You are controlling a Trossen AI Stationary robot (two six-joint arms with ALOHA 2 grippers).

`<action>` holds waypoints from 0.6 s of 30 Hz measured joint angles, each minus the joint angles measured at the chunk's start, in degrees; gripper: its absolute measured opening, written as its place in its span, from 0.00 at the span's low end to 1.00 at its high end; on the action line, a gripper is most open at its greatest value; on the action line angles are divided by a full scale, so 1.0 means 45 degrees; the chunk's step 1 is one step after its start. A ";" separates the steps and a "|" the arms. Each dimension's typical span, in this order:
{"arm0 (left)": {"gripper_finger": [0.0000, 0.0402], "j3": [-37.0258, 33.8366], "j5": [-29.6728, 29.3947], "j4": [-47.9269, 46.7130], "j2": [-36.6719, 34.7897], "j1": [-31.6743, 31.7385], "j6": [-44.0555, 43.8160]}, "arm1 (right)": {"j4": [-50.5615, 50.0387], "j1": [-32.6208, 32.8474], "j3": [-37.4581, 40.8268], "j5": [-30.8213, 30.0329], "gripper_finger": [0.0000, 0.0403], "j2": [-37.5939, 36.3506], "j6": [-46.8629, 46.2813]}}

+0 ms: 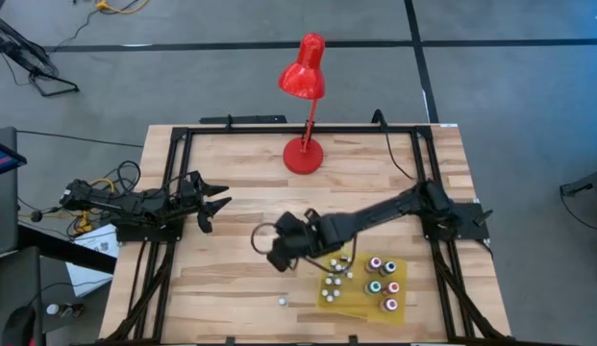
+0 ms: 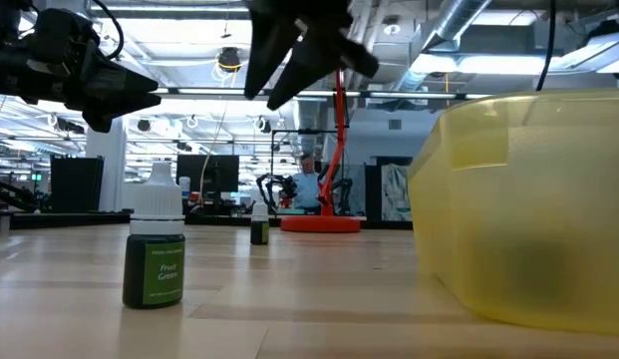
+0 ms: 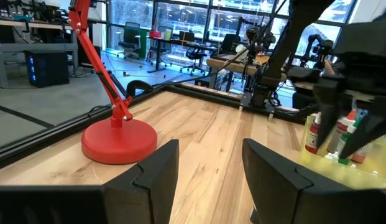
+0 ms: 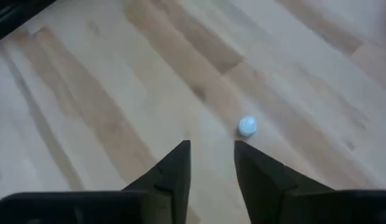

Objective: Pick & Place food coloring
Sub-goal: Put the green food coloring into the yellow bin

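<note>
A green food coloring bottle [image 2: 154,249] with a white cap [image 1: 282,301] stands upright on the wood near the front edge, left of a yellow tray [image 1: 356,306]. Several more bottles [image 1: 383,284] stand in the tray. Another small bottle [image 2: 259,227] stands farther back on the table. My right gripper [image 1: 276,258] hovers above the table, left of the tray, pointing slantwise down. It is open by a narrow gap [image 4: 211,152] with nothing between the fingers, and a white cap [image 4: 247,126] shows just beyond them. My left gripper [image 3: 208,162] waits open at the table's left [image 1: 218,204].
A red desk lamp stands with its base [image 1: 303,154] at the far middle of the table and its shade [image 1: 304,69] beyond the far edge. Black frame rails [image 1: 173,192] run along the table's left, right and far sides. A person sits far off in the room [image 2: 307,184].
</note>
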State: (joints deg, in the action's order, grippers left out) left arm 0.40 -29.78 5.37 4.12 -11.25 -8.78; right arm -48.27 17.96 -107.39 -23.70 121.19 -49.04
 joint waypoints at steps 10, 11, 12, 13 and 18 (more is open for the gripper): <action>0.42 -0.0004 0.0004 0.0000 0.0000 0.0000 0.0000 | 0.0685 -0.1291 -0.0048 0.0279 0.59 0.0464 0.0542; 0.42 0.0000 0.0005 0.0000 0.0004 0.0005 0.0000 | 0.0635 -0.1381 0.0003 0.0341 0.61 0.0645 0.0560; 0.42 -0.0004 0.0000 -0.0002 0.0002 0.0003 0.0000 | 0.0301 -0.1453 0.0058 0.0504 0.63 0.0819 0.0570; 0.42 -0.0002 0.0000 0.0000 0.0000 0.0003 0.0000 | 0.0564 -0.1506 0.0063 0.0751 0.64 0.1041 0.0575; 0.42 -0.0002 0.0005 0.0000 0.0000 0.0005 0.0000 | 0.1257 -0.1828 0.0012 0.1513 0.65 0.1602 0.0908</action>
State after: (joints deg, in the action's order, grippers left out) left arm 0.39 -29.76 5.37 4.12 -11.22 -8.78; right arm -42.61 9.74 -107.34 -16.89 128.40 -44.96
